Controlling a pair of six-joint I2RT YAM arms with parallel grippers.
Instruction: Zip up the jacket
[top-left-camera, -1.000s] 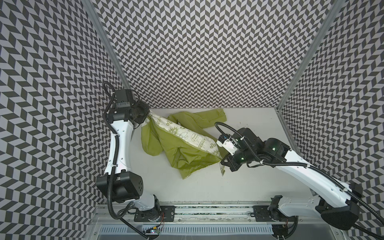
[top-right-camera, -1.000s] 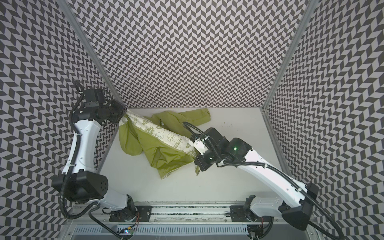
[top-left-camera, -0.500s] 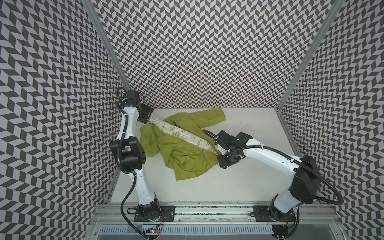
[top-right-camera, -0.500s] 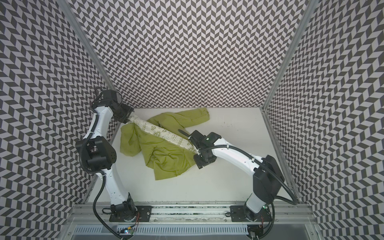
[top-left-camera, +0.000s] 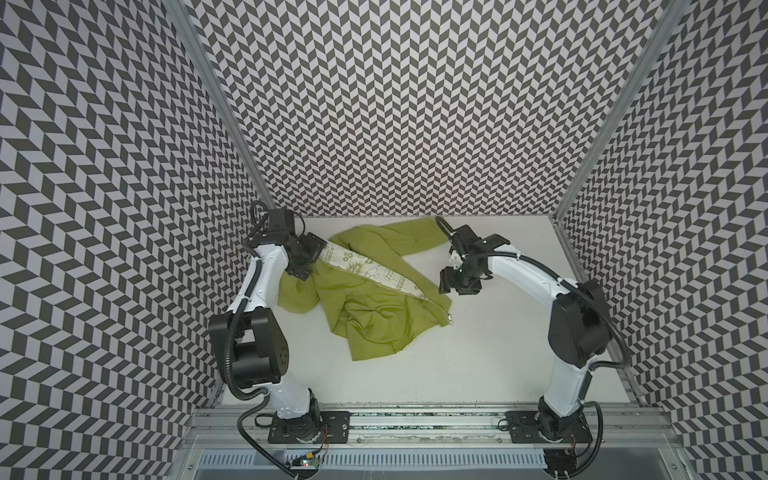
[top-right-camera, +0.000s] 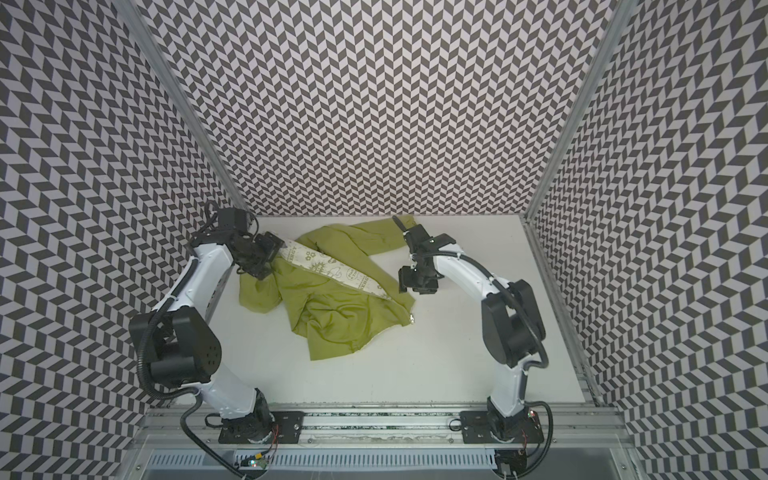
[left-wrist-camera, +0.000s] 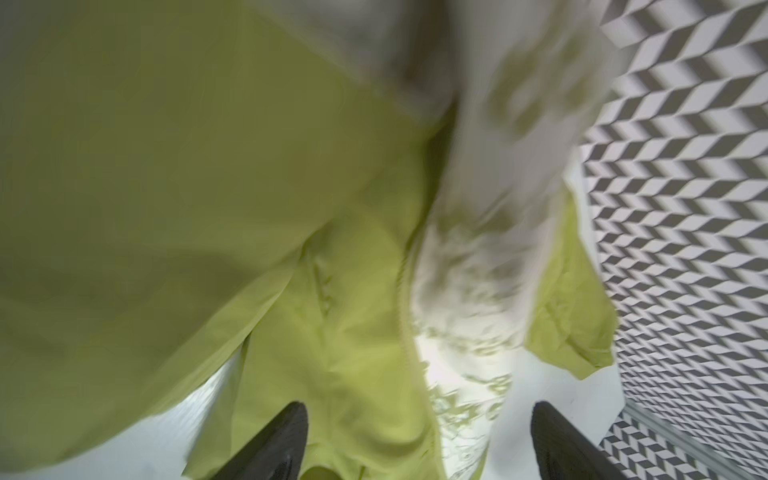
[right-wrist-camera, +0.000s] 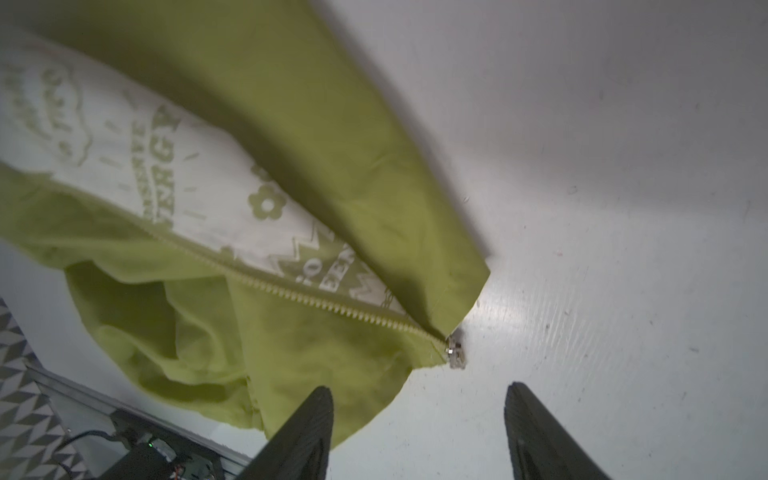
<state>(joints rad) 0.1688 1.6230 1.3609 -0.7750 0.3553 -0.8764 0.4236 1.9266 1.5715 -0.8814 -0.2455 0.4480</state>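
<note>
Left gripper (left-wrist-camera: 415, 411) and right gripper (right-wrist-camera: 419, 390) both open; jacket (top-left-camera: 374, 316) lies unzipped on the table (top-left-camera: 498, 353).
Left jaws stand wide, green fabric lying loose between and ahead of them, not clamped. Right jaws stand apart with nothing between; the zipper slider (right-wrist-camera: 455, 353) lies just ahead of its fingertips, not touching. Printed white lining (right-wrist-camera: 166, 166) is exposed further ahead.

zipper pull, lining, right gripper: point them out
zipper pull (right-wrist-camera: 455, 353): right wrist view, its metal body
lining (right-wrist-camera: 137, 158): right wrist view, printed white strip
right gripper (right-wrist-camera: 417, 388): right wrist view, midway between fingertips
</note>
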